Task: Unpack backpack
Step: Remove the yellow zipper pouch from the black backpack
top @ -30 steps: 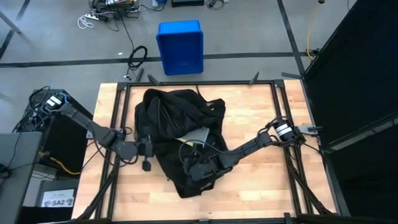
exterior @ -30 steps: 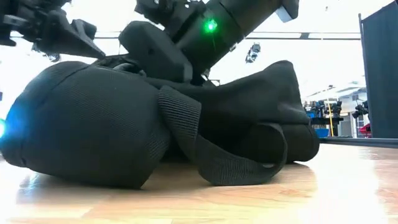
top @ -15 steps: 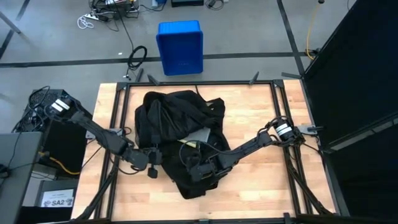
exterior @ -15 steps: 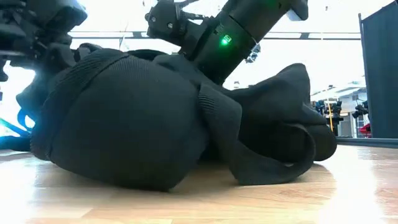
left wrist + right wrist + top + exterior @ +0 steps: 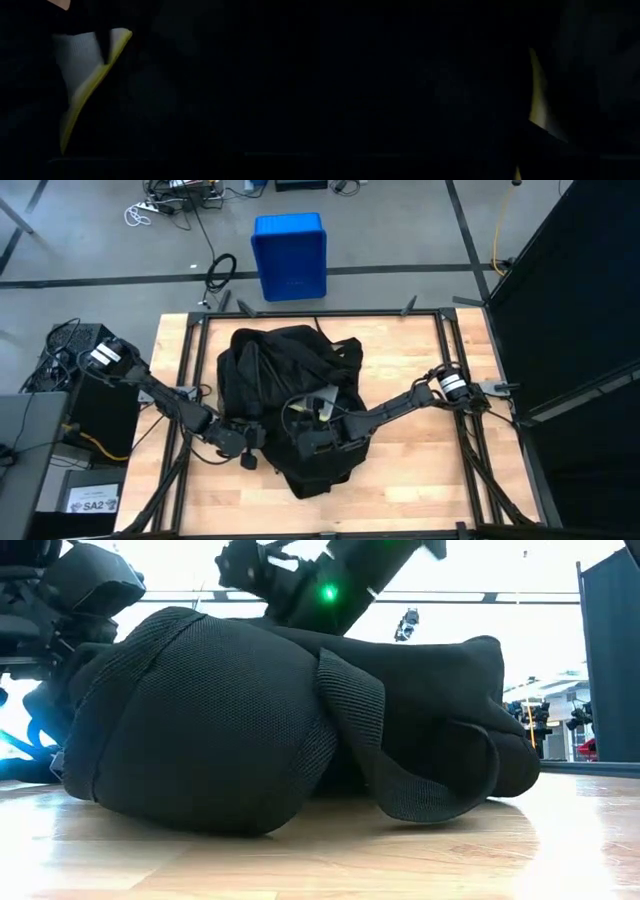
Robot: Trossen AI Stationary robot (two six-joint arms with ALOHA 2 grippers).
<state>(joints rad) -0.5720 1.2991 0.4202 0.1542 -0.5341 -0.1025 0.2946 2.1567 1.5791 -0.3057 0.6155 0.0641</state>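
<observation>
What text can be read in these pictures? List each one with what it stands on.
"SA2": on a white label on the equipment left of the table.
Blue bin: a faint mark on its face, too small to read.
Backpack: no lettering can be made out in any view.

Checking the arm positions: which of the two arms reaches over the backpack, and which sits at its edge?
The right arm's tool lies over the backpack, near its front end. The left tool is at the bag's left edge, over the table.
</observation>
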